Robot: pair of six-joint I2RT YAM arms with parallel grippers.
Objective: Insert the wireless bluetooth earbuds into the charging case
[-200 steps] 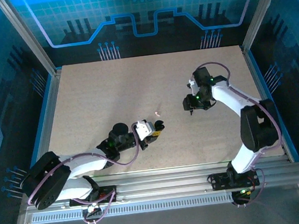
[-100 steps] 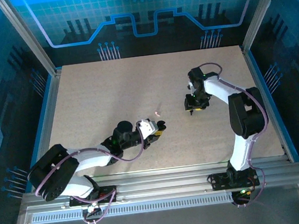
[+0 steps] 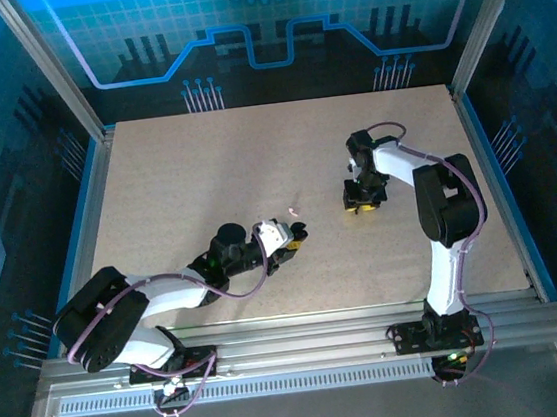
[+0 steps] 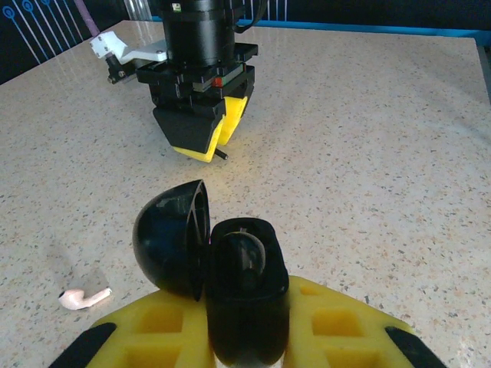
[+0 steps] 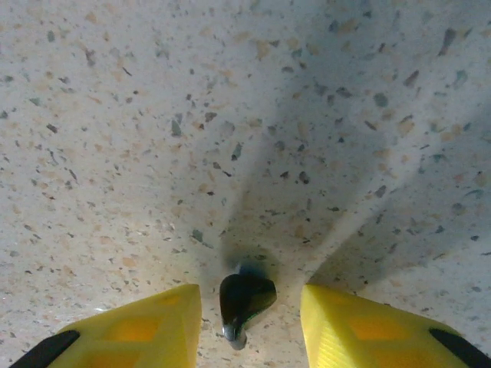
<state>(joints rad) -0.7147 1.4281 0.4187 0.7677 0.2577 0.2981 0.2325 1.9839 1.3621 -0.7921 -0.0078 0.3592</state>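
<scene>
Top external view showed you the left hand (image 3: 297, 235) raised over the speckled beige worktop (image 3: 203, 167), with the right hand (image 3: 361, 204) well apart from it. Left wrist view: your left hand clamped a glossy black round charging case (image 4: 238, 295), lid open; a small pinkish-white earbud (image 4: 84, 297) lay nearby. Right wrist view: the right hand's yellow fingers (image 5: 146, 326) stood apart, flanking a tiny black earbud (image 5: 244, 300) without touching it.

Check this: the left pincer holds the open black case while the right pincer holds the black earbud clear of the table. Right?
No. The right wrist view shows the black earbud lying on the table, between the right pincer's open fingers. The left pincer does hold the open black case.
</scene>
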